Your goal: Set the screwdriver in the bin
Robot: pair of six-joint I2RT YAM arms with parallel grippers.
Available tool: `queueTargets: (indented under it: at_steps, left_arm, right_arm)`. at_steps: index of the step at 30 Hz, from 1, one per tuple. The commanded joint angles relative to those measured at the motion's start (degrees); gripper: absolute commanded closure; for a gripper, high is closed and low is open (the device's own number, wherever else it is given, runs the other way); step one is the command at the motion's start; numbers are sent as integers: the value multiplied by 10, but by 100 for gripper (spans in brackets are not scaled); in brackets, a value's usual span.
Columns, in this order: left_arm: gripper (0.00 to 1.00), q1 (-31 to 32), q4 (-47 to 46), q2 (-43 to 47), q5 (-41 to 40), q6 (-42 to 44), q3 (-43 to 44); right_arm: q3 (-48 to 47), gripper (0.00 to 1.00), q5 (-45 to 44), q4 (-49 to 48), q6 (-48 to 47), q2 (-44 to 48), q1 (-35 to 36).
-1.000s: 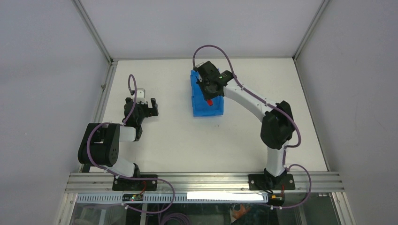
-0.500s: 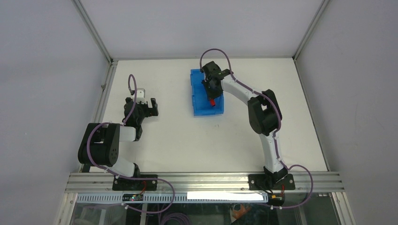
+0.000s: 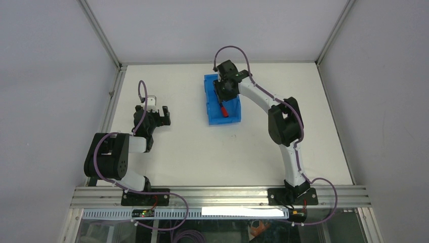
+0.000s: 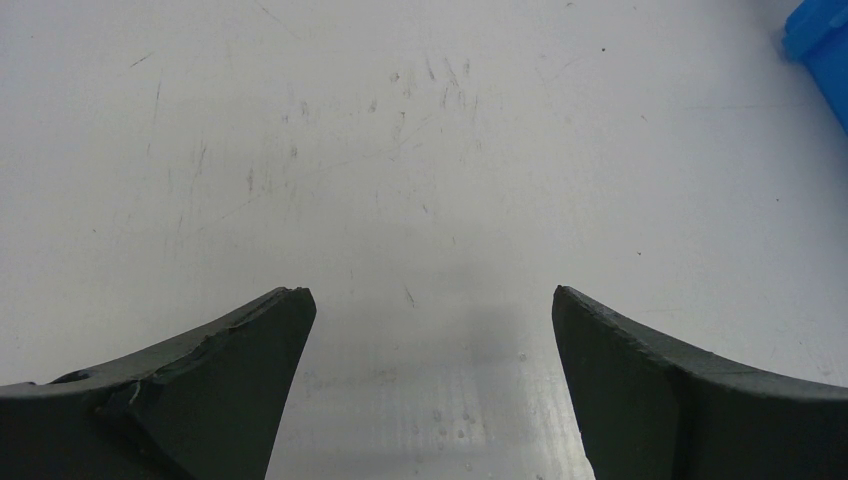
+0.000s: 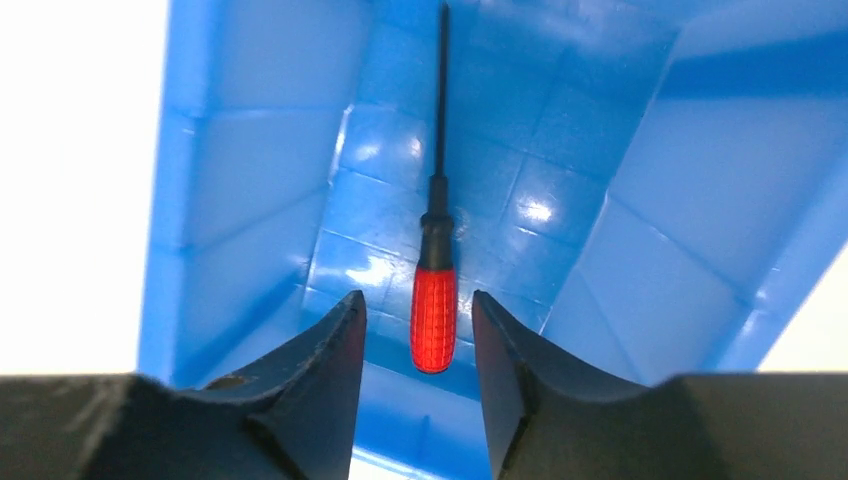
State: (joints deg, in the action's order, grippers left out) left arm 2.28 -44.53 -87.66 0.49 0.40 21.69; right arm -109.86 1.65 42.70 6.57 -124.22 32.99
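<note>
The screwdriver (image 5: 434, 318), with a red handle and a thin black shaft, lies on the floor of the blue bin (image 5: 250, 180). In the top view the screwdriver (image 3: 223, 110) rests inside the bin (image 3: 209, 101) at the table's far middle. My right gripper (image 5: 418, 298) hangs over the bin, open. Its fingers stand on either side of the red handle with a gap on each side, not touching it. My left gripper (image 3: 161, 113) is open over bare table at the left, far from the bin. Nothing lies between its fingertips (image 4: 433, 295).
A corner of the blue bin (image 4: 822, 38) shows at the top right of the left wrist view. Grey enclosure walls with metal frame rails (image 3: 109, 106) border the white table. The right arm's elbow (image 3: 284, 121) stands to the right of the bin.
My right gripper has opened and let go of the screwdriver, which now lies on the bin's floor. The right wrist drew slightly toward the bin's far end. The left arm has not moved.
</note>
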Motion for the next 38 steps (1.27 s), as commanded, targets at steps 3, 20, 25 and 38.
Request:
queueTargets:
  at_steps: [3, 20, 25, 38]
  left_arm:
    - [1, 4, -15, 13, 5, -9, 3]
    - [1, 4, -15, 13, 5, -9, 3]
    - [1, 4, -15, 13, 5, -9, 3]
    - [1, 4, -15, 13, 5, -9, 3]
  right_arm:
    - [-32, 44, 16, 13, 16, 115, 6]
    - [71, 1, -289, 114, 51, 273, -134]
    - [117, 1, -289, 102, 59, 312, -200]
    - [218, 1, -236, 16, 79, 399, -223]
